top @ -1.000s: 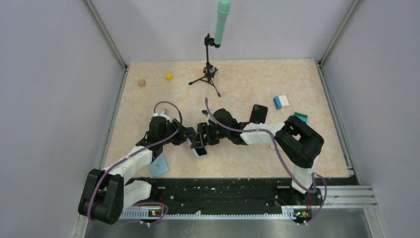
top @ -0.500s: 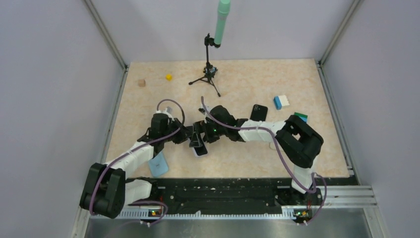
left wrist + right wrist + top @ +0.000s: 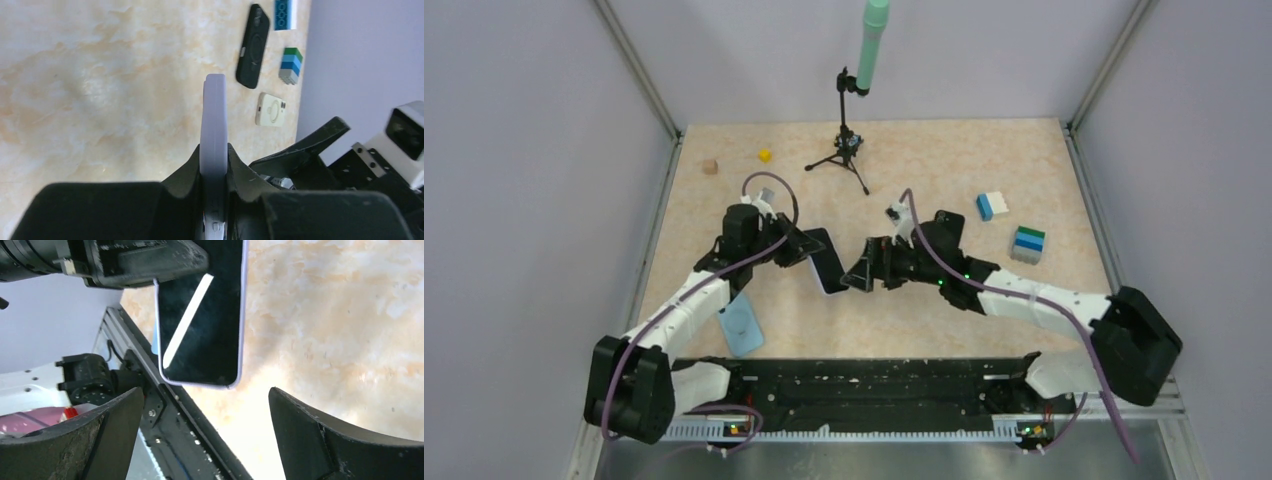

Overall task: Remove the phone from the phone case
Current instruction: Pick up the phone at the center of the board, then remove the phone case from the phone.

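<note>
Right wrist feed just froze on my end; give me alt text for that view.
A lavender-cased phone, dark screen facing the camera, is clamped at the frame's top by the left gripper. The right gripper is open, its two black fingers spread at the bottom corners and touching nothing, over the beige marbled table.

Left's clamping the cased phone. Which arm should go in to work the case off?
Right. The right gripper is open, empty and faces the cased phone, just apart from it. The left gripper is shut on one end of it, so it likely serves best as holder.
</note>
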